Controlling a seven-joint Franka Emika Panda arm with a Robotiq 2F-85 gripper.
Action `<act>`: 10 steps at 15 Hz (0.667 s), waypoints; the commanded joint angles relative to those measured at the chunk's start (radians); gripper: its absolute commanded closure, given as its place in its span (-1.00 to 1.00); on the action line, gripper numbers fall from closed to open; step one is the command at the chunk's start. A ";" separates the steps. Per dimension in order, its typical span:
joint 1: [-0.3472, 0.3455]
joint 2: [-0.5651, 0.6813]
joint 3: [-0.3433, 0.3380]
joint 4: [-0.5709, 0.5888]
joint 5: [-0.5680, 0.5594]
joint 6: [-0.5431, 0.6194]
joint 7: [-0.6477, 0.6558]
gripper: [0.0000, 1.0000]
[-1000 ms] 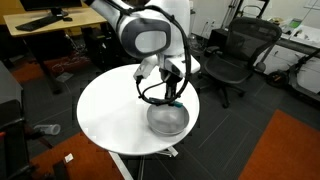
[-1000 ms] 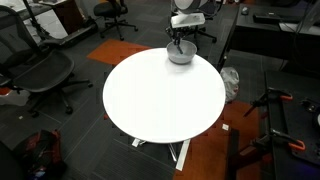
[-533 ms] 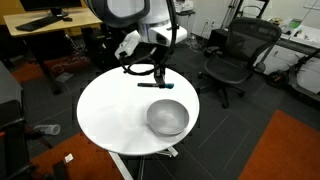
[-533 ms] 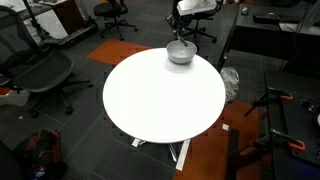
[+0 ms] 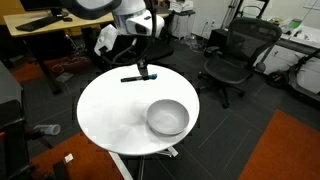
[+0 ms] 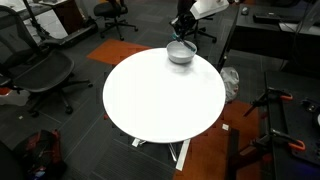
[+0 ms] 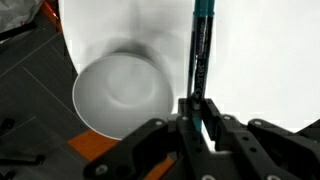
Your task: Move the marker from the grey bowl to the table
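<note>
My gripper (image 5: pixel 144 70) is shut on the marker (image 5: pixel 132 78), a dark stick with a teal section, and holds it level above the far side of the white round table (image 5: pixel 105 110). In the wrist view the marker (image 7: pixel 200 50) runs up from between the jaws (image 7: pixel 197 112), over the bare table top (image 7: pixel 260 60). The grey bowl (image 5: pixel 167 118) stands empty near the table's edge, apart from the gripper; it also shows in the wrist view (image 7: pixel 120 95) and in an exterior view (image 6: pixel 181 52), where the gripper (image 6: pixel 183 24) hangs above it.
Black office chairs (image 5: pixel 232 55) (image 6: pixel 40 72) stand around the table. A light-wood desk (image 5: pixel 45 25) with a keyboard is behind. A bottle (image 5: pixel 46 130) lies on the dark carpet, and an orange carpet patch (image 5: pixel 285 150) lies to one side.
The gripper rose out of the grey bowl with the marker and carried it away from the bowl, across the table toward its far side. The bowl stayed in place and is now empty.
</note>
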 commanded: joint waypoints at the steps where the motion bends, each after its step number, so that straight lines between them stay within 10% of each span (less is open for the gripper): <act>1: 0.002 -0.063 0.036 -0.112 -0.006 0.066 -0.058 0.91; 10: 0.003 0.001 0.073 -0.180 0.002 0.144 -0.111 0.91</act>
